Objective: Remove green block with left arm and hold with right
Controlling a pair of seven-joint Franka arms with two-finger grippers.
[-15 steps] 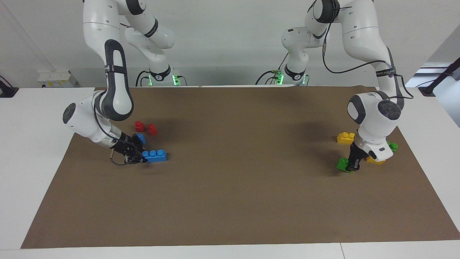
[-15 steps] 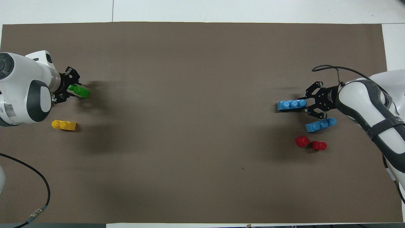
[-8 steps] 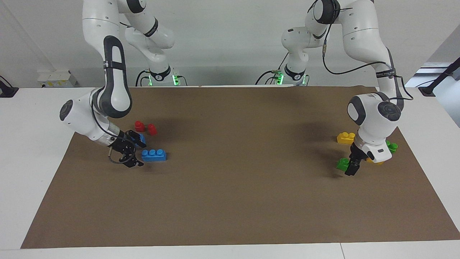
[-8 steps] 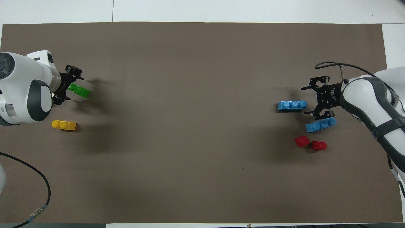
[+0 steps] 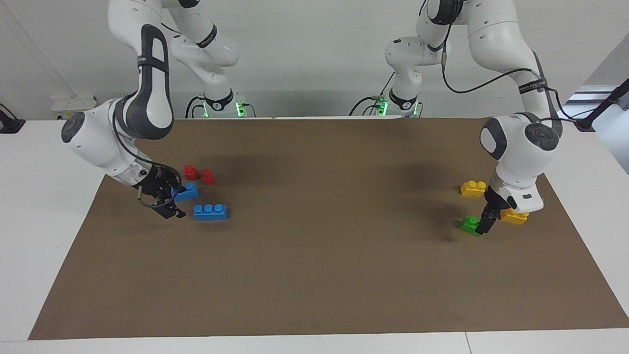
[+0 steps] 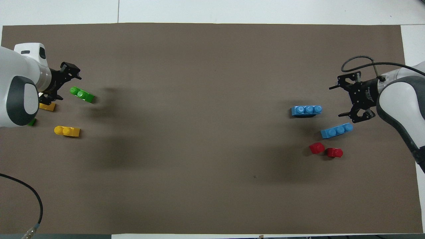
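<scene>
We see the small lime-green plastic two-stud brick (image 6: 82,94) lying free on the brown mat's (image 5: 314,275) left-arm end; left gripper (image 6: 59,83) and right gripper (image 6: 351,99) both released, holding nothing.

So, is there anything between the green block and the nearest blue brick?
No. In the overhead view, only bare brown mat lies between the green block and the blue brick.

lime-green block (image 6: 82,94), brown mat (image 6: 199,166), blue bricks (image 6: 306,110)
</scene>
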